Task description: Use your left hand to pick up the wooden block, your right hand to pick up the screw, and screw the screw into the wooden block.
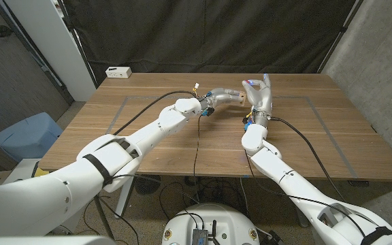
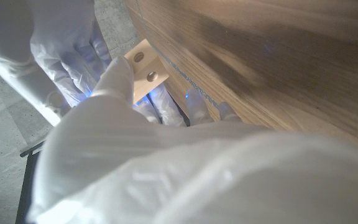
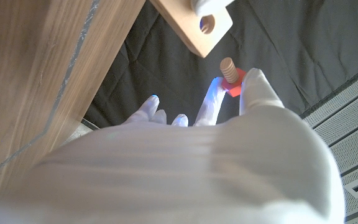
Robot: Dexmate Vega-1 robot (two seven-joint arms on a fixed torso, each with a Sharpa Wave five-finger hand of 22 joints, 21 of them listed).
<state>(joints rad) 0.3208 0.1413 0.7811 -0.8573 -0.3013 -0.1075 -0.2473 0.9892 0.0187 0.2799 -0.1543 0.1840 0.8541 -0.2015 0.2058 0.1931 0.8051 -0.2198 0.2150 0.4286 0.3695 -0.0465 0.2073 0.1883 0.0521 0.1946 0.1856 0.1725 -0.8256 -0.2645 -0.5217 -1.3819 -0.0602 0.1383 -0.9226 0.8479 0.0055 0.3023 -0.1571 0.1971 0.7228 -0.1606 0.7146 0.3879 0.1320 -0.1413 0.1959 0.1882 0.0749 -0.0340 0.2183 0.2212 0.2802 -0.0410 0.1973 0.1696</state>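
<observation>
just beside the right robot hand's [image 3: 229, 124] screw [image 3: 230, 73], wooden block [image 3: 194, 28].

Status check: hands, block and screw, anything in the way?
Left hand holds wooden block aloft. Right hand pinches screw, tip just short of the block's hole. Nothing between them.

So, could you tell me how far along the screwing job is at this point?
Both pickups look done: the left hand holds the wooden block above the table, and the right hand pinches the screw by its red head. In hand now is the lining up; the screw's tip sits just short of the block's hole, not yet inside. Inserting and turning it remain.
</observation>
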